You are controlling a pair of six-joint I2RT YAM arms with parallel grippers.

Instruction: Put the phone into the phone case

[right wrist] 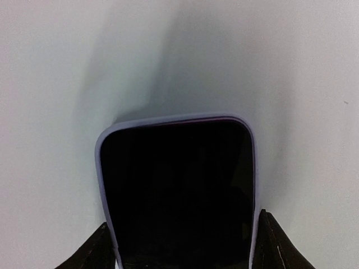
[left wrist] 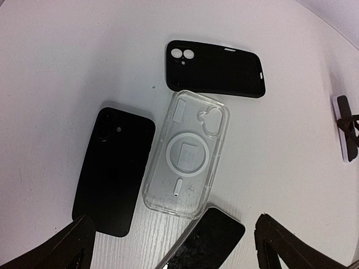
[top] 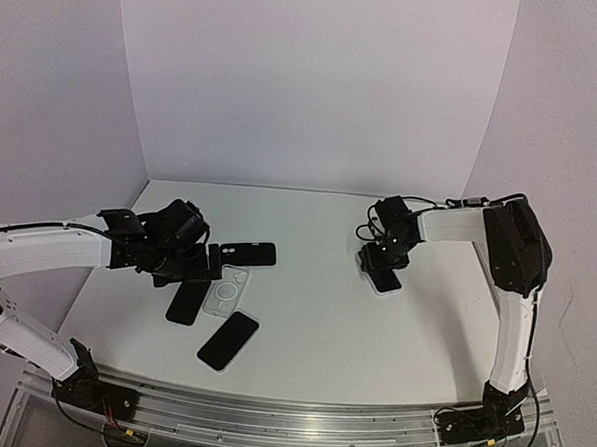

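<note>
The left gripper (left wrist: 174,246) is held over a clear case (left wrist: 185,162) that lies flat on the tabletop (top: 313,324). Its jaws are spread wide and nothing is gripped. A black case (left wrist: 216,68) is found touching the clear case's far end. 1 black phone (left wrist: 115,168) is laid camera side up just beside its left edge. A 2nd black phone (left wrist: 207,241) is seen touching its near end. Well apart to the clear case's right, a lavender-cased phone (right wrist: 176,185) is grasped by its 2 long sides in the jaws of the right gripper (right wrist: 185,246). Whether it is lifted cannot be told.
</note>
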